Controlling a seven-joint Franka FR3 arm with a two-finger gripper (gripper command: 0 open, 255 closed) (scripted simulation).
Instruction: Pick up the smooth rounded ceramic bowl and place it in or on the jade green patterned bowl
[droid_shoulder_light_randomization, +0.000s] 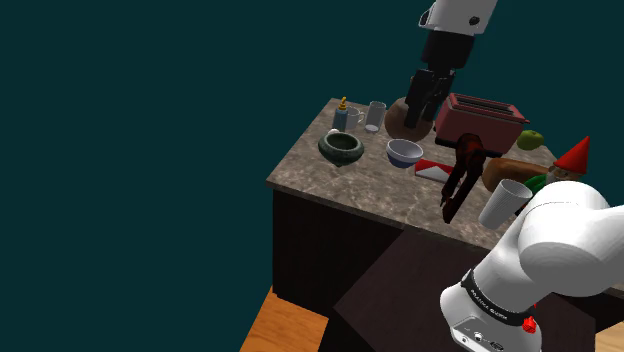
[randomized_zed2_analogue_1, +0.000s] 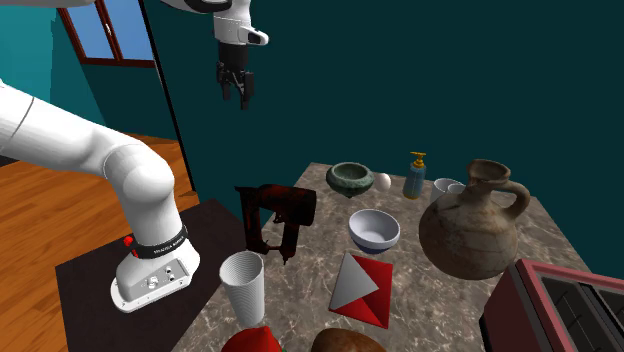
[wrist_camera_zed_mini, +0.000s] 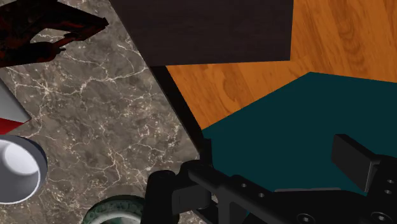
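The smooth white bowl (droid_shoulder_light_randomization: 404, 152) with a bluish inside sits upright on the marble counter (droid_shoulder_light_randomization: 320, 175); it is also in the second exterior view (randomized_zed2_analogue_1: 374, 230) and the wrist view (wrist_camera_zed_mini: 16, 168). The jade green patterned bowl (droid_shoulder_light_randomization: 341, 148) stands close beside it toward the shoulder view's left, seen too as the green bowl (randomized_zed2_analogue_1: 351, 179) and as a green rim (wrist_camera_zed_mini: 118, 210) near my fingers. My gripper (droid_shoulder_light_randomization: 418, 112) hangs high above the counter, open, nothing between its fingers (wrist_camera_zed_mini: 353, 159). In the second exterior view the gripper (randomized_zed2_analogue_1: 236, 90) is well above both bowls.
A brown jug (randomized_zed2_analogue_1: 475, 222), a red toaster (droid_shoulder_light_randomization: 485, 120), a dark red nail gun (randomized_zed2_analogue_1: 275, 215), a white cup (randomized_zed2_analogue_1: 243, 288), a red-and-white wedge (randomized_zed2_analogue_1: 360, 288), a soap bottle (randomized_zed2_analogue_1: 415, 177) and a glass (droid_shoulder_light_randomization: 375, 116) crowd the counter. The counter's edge drops to wooden floor (wrist_camera_zed_mini: 343, 38).
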